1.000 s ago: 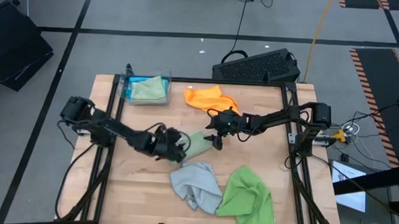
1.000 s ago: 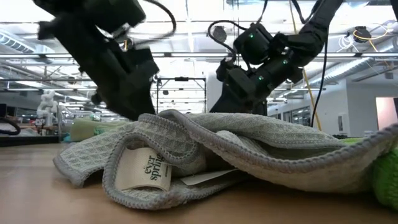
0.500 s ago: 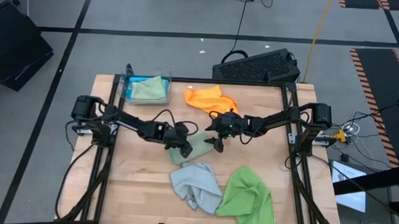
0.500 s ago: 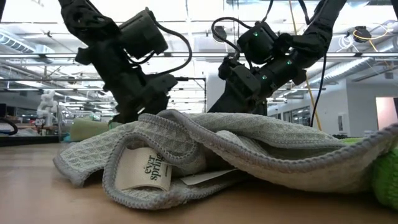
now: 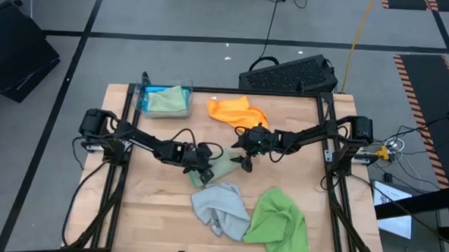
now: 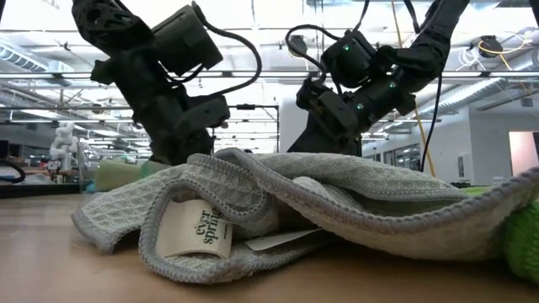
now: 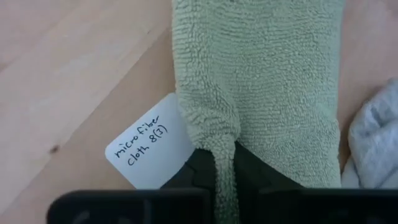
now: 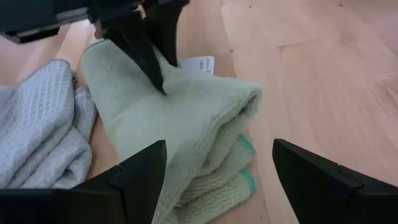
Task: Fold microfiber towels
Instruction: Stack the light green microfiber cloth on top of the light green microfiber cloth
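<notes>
A pale sage green towel [image 5: 223,167] lies folded on the table's middle, also seen in the right wrist view [image 8: 186,118]. My left gripper [image 5: 205,169] is at its left end, shut on it. My right gripper [image 5: 245,156] hangs open just above its right end [image 8: 219,144], the fingers apart on either side. An orange towel [image 5: 236,110] lies behind. A light grey towel [image 5: 219,205] and a bright green towel [image 5: 278,216] lie crumpled near the front. Another sage towel [image 5: 166,100] lies on something bright blue in a clear bin. My left gripper pinches a narrow raised ridge of the sage towel [image 7: 222,157] between its two fingers, at the towel's left end beside a white tag. One finger [image 8: 148,61] shows slanting down onto the towel from the table's left. The towel lies on the table.
A white tag [image 7: 151,148] reading "microfiber cloth" lies by the held end. The clear bin [image 5: 142,100] stands at the back left corner. The grey towel [image 6: 278,210] fills the low view's foreground. Bare wood shows at the table's left and right.
My left gripper has come down and has closed on the sage towel. The right gripper has stayed open over the towel's right end.
</notes>
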Robot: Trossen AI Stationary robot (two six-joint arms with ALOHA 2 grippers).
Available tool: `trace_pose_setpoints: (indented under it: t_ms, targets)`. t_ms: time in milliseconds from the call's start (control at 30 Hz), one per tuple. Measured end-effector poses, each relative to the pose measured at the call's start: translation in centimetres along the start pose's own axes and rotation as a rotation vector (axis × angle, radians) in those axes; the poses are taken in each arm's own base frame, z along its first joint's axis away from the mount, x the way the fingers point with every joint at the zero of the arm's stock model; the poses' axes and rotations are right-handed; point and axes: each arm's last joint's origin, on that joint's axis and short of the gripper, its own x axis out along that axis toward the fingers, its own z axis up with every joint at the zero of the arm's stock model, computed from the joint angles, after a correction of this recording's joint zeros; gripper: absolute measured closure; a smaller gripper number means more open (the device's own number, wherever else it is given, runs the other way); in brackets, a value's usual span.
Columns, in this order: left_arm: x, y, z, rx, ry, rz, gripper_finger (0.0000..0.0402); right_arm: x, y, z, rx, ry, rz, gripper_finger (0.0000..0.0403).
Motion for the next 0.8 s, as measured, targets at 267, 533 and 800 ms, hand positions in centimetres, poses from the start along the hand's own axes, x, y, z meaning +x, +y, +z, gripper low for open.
trace_pose_setpoints:
  t_ms: [267, 533, 800]
  targets:
    - [-1.7, -0.7, -0.4, 0.106, -0.06, 0.05, 0.0387, 0.0, 0.3, 0.5, 0.071, -0.043, 0.075, 0.0103]
    - [-4.6, -1.0, 0.3, 0.204, -0.184, 0.135, 0.0387, -0.2, 0.3, 1.7, 0.072, -0.166, 0.104, 0.0073]
    - [-6.8, -0.5, 0.2, 0.254, -0.191, 0.184, 0.0387, -0.4, -0.4, 2.1, 0.055, -0.193, 0.09, 0.0069]
